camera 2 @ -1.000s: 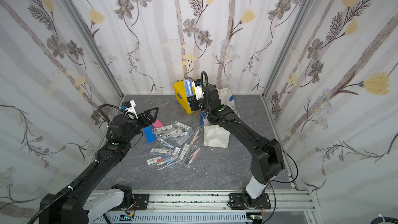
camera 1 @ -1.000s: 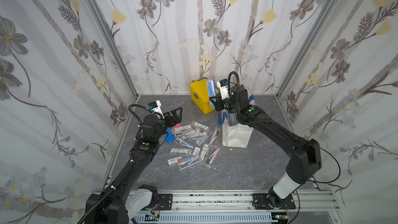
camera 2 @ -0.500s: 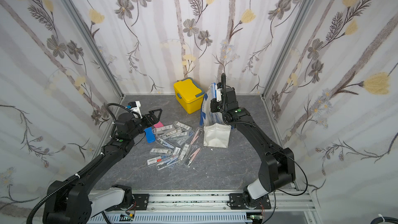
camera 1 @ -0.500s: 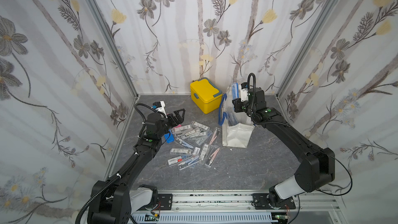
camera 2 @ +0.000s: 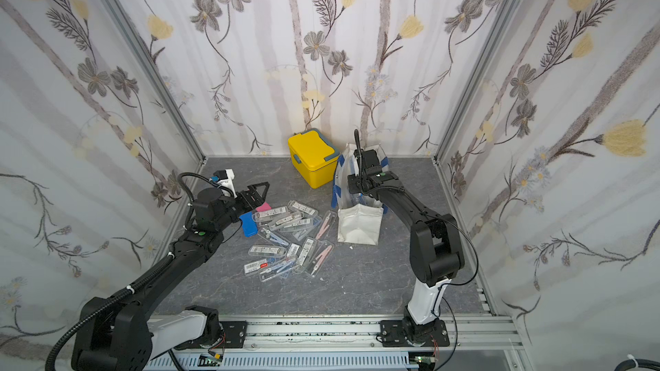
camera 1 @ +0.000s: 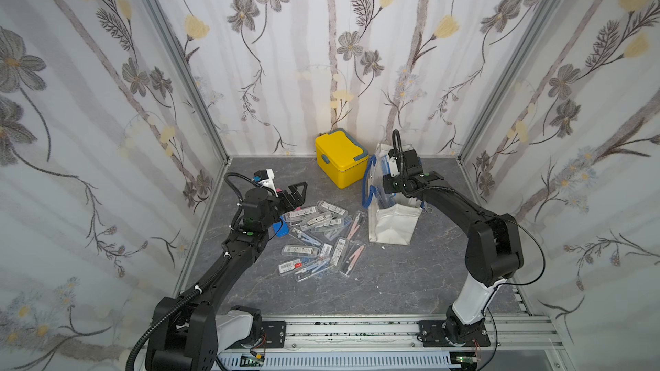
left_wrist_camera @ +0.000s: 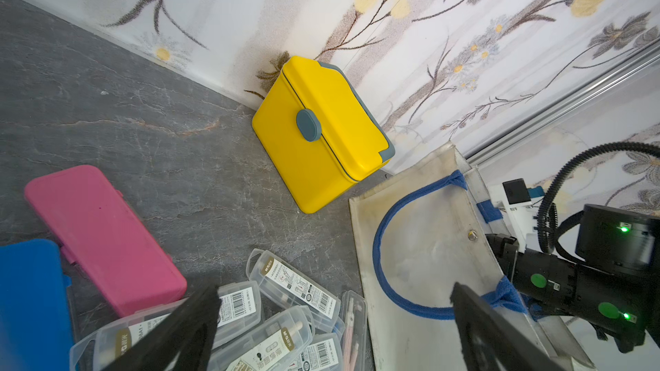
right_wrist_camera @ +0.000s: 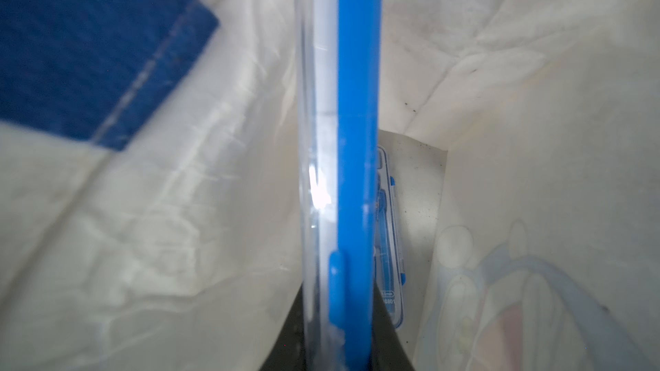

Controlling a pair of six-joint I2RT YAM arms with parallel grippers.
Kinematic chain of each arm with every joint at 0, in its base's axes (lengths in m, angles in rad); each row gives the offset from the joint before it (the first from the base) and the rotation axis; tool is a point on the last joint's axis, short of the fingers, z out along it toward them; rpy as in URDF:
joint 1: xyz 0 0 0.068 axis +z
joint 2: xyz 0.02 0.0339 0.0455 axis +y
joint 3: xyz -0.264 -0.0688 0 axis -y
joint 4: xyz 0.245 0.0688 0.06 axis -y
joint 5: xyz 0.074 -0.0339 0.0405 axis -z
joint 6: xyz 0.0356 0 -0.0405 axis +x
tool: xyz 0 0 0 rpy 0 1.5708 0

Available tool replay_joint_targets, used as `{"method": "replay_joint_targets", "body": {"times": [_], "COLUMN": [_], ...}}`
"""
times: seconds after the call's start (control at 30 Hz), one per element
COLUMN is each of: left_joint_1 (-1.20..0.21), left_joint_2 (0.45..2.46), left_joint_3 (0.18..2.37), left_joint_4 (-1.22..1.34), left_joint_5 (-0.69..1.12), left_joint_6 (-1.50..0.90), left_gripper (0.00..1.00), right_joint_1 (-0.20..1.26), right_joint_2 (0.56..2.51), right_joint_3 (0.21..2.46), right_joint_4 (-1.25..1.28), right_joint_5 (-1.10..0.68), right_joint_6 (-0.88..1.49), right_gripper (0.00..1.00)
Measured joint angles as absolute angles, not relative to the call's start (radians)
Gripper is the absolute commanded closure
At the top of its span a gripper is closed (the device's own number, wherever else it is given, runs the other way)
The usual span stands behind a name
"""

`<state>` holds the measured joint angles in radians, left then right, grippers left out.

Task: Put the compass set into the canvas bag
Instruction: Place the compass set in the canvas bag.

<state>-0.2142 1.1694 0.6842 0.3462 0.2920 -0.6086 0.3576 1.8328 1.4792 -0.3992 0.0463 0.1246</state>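
On the grey marbled tabletop [camera 1: 357,287], your right gripper [right_wrist_camera: 337,333], clamped on the clear blue-edged plastic compass set [right_wrist_camera: 353,137], sits inside the off-white blue-handled canvas bag [camera 1: 391,223], so releasing looks next, while your left gripper [camera 1: 296,196] hovers, jaws apart, over the pink and blue cases.

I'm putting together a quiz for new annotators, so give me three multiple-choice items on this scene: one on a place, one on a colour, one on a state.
1. Where does the yellow box stand?
A. on top of the bag
B. by the back wall, beside the canvas bag
C. inside the bag

2. What colour are the bag's strap handles?
A. red
B. green
C. blue

3. How do the left gripper's jaws stand?
A. wide apart, empty
B. shut on a handle
C. shut on the box

Answers:
1 B, it sits at the wall next to the bag.
2 C, blue loops show on off-white fabric.
3 A, the left wrist view shows the jaws spread, gripping nothing.
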Motion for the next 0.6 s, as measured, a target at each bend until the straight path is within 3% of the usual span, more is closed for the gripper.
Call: {"method": "replay_joint_targets", "body": {"times": [0.27, 0.6], "left_joint_1": [-0.214, -0.214], "left_joint_2": [1.16, 1.187], "left_joint_3": [0.678, 0.677], "left_joint_4": [0.339, 0.287], "left_joint_5": [0.284, 0.262], "left_joint_6": [-0.605, -0.605], "left_gripper": [0.0, 0.0], "right_joint_1": [0.355, 0.352], "right_joint_2": [1.956, 2.057], "right_joint_3": [1.541, 1.601], "right_joint_4": [-0.455, -0.41], "right_joint_5": [0.062, 0.062], "right_joint_6": [0.104, 0.095], "right_gripper": [0.87, 0.79]}}
